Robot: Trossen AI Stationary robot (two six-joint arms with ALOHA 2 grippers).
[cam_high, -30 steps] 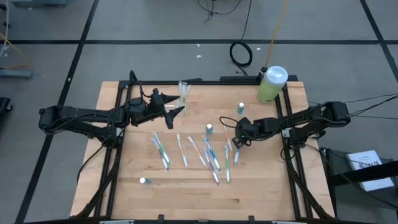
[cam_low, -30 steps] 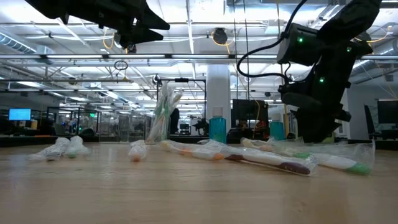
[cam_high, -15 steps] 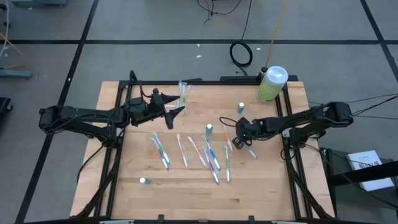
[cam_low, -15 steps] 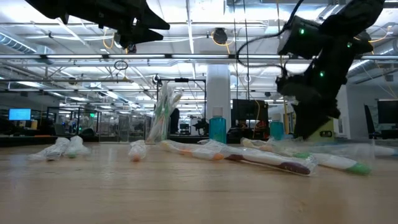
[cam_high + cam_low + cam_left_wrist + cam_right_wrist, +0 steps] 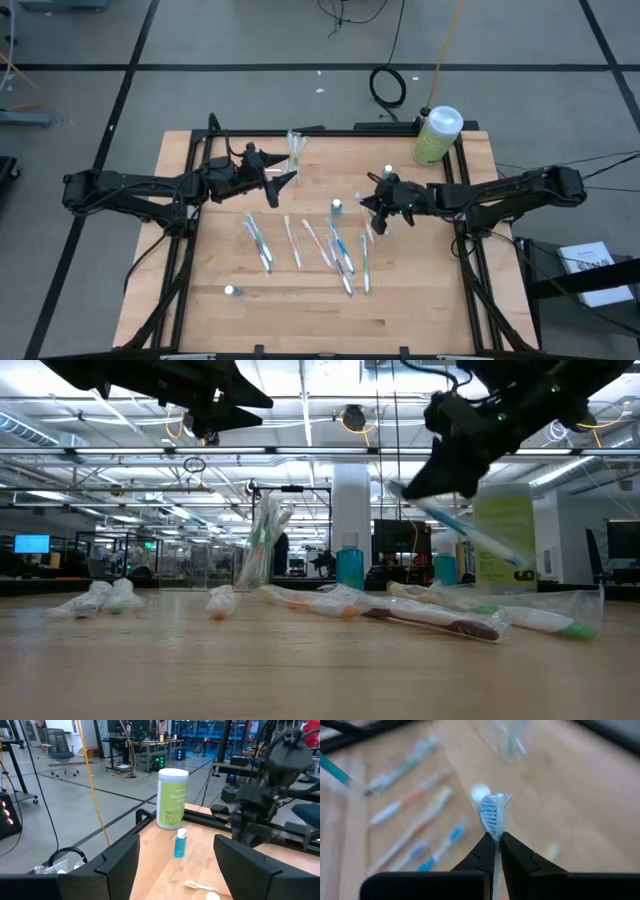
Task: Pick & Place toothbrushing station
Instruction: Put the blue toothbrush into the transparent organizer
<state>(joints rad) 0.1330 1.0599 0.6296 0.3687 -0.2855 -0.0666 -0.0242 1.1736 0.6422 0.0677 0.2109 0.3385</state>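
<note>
While the left hand [image 5: 283, 181] hovered partly open just beside the toothbrushing station [image 5: 295, 148] near the worktop's [image 5: 420, 300] far edge, the right hand [image 5: 372, 203], pinching a wrapped toothbrush [image 5: 462, 527] aloft mid-worktop, probably needed to carry it leftward and tip it upright over a compartment.

Counter [image 5: 210, 270]: pale wood grain, black frame; bottle [image 5: 436, 135]: light green, white cap; small bottle [image 5: 180, 843]: blue, white cap; held toothbrush [image 5: 493, 813]: blue-and-white bristles, clear wrap; toothbrushing station [image 5: 296, 150]: transparent; fingers [image 5: 517, 862]: black.
</note>
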